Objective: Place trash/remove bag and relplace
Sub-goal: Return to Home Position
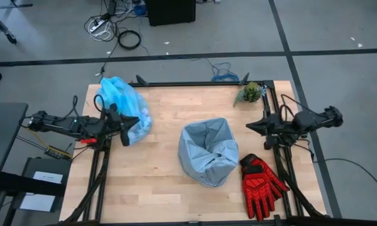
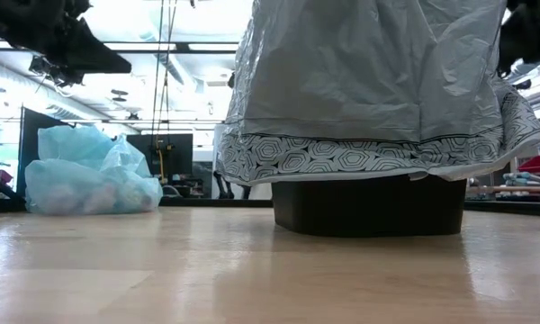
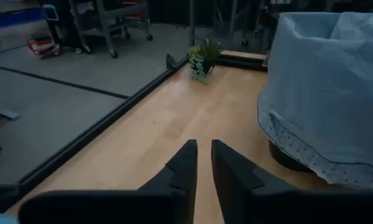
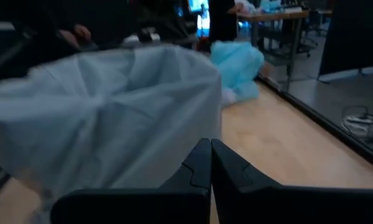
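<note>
Lab: taped concrete floor (image 1: 339,37), cables (image 1: 116,31), equipment carts (image 3: 105,25).

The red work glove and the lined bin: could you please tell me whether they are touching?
Cannot tell. In the high view the red work glove lies right against the grey-blue liner's edge, with neither a gap nor contact plain.

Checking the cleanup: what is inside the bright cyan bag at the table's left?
Through the cyan bag pale lumps show at its bottom, probably paper wads; their colours and number cannot be told through the crinkled plastic.
</note>
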